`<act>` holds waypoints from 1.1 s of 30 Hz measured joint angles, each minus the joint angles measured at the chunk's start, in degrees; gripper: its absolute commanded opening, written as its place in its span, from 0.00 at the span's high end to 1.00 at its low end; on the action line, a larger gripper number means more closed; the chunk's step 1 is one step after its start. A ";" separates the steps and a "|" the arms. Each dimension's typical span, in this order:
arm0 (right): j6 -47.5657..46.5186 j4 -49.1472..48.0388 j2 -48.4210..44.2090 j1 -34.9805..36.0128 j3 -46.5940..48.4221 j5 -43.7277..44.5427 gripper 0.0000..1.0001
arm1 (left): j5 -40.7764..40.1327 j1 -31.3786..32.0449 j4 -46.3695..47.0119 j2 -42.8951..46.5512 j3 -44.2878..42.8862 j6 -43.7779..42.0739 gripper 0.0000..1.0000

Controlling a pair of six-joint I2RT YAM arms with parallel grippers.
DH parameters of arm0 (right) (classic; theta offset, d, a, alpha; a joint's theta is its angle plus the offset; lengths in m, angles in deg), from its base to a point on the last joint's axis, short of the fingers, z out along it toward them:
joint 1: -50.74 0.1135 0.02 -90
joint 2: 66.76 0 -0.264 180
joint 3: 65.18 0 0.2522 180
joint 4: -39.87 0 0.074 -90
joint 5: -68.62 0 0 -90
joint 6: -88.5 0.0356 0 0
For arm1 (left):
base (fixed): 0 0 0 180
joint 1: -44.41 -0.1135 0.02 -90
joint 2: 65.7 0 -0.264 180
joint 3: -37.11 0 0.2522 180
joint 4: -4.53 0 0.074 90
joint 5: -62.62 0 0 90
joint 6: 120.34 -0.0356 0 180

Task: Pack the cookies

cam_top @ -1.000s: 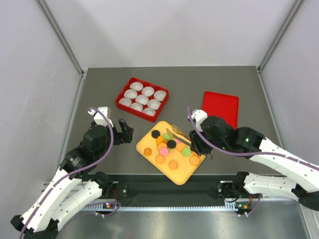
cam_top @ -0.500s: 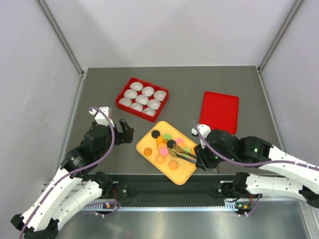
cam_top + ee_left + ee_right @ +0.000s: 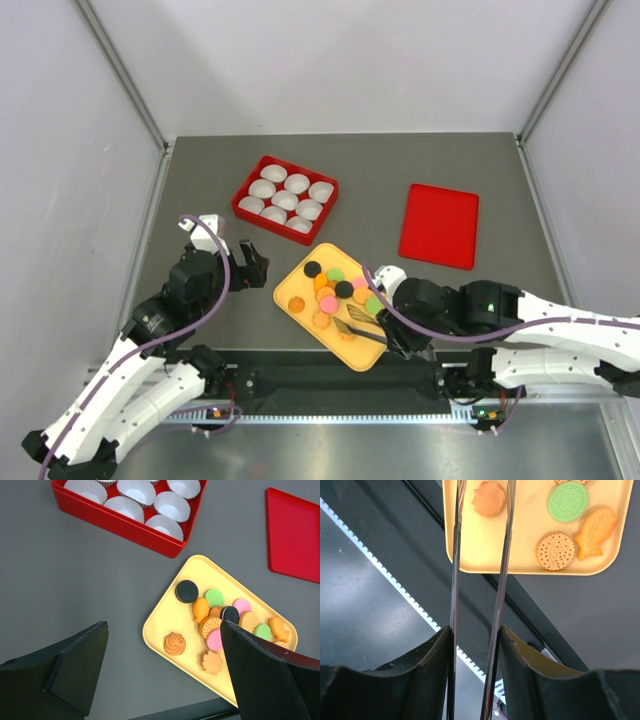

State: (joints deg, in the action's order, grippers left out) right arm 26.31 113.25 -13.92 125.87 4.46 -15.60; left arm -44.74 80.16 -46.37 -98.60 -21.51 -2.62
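1. The dark grey counter (image 3: 370, 170) carries everything.
2. A red box (image 3: 125, 527) stands at the far left, filled with white paper cups (image 3: 172, 506) in rows.
3. A flat red lid (image 3: 440, 225) lies at the far right, well apart from the box.
4. A yellow tray (image 3: 165, 617) sits turned at an angle near the front edge, between the two arms.
5. The left gripper (image 3: 250, 265) hangs just left of the tray, its fingers (image 3: 75, 665) spread wide and holding nothing.
6. The right gripper (image 3: 475, 635) is over the tray's near right edge, its fingers closed around the handle end of metal tongs (image 3: 456, 555).
7. The tongs' two blades stand apart and reach over the tray's near corner, with an orange leaf-shaped cookie (image 3: 489, 498) between them. Whether they touch it I cannot tell.
8. The cookies (image 3: 210, 626) lie on the tray in orange, pink, green and black, most crowded toward its right half.
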 measured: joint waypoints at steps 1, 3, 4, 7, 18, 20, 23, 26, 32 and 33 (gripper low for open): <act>0.20 0.02 0.26 0.26 0.00 0.42 0.57 | 0.00 0.00 0.00 0.00 0.00 0.00 0.02; 0.46 0.09 0.55 0.52 0.00 1.09 0.56 | 0.00 0.00 0.00 0.00 0.00 0.00 0.02; 0.57 0.13 0.63 0.70 0.00 1.44 0.55 | 0.00 0.00 0.00 0.00 0.00 0.00 0.02; 0.96 0.33 0.98 1.42 0.00 2.12 0.54 | 0.00 0.00 0.00 0.00 0.00 0.00 0.02; 2.32 0.42 1.79 3.58 -0.13 3.45 0.52 | 0.09 0.00 0.00 -0.63 0.00 0.00 0.02; 2.34 0.39 1.92 3.67 -0.57 3.50 0.52 | 0.20 0.00 0.00 -0.66 0.00 0.00 0.02; 2.40 0.20 2.34 3.93 -1.57 3.45 0.52 | 0.20 0.00 0.00 -0.63 0.00 0.00 0.02; 2.40 0.11 2.82 4.09 -2.54 3.45 0.52 | 0.22 0.00 0.00 -0.63 0.00 0.00 0.02; 2.40 -0.31 3.48 4.28 -3.02 3.37 0.55 | 0.20 0.00 0.00 -0.63 0.02 0.00 0.02; 2.40 -0.37 3.67 4.33 -3.02 3.37 0.55 | 0.20 0.00 0.00 -0.63 0.02 0.00 0.02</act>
State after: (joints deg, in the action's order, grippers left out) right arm 28.71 112.88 -10.25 130.20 1.44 -12.23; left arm -44.55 80.16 -46.37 -99.24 -21.49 -2.62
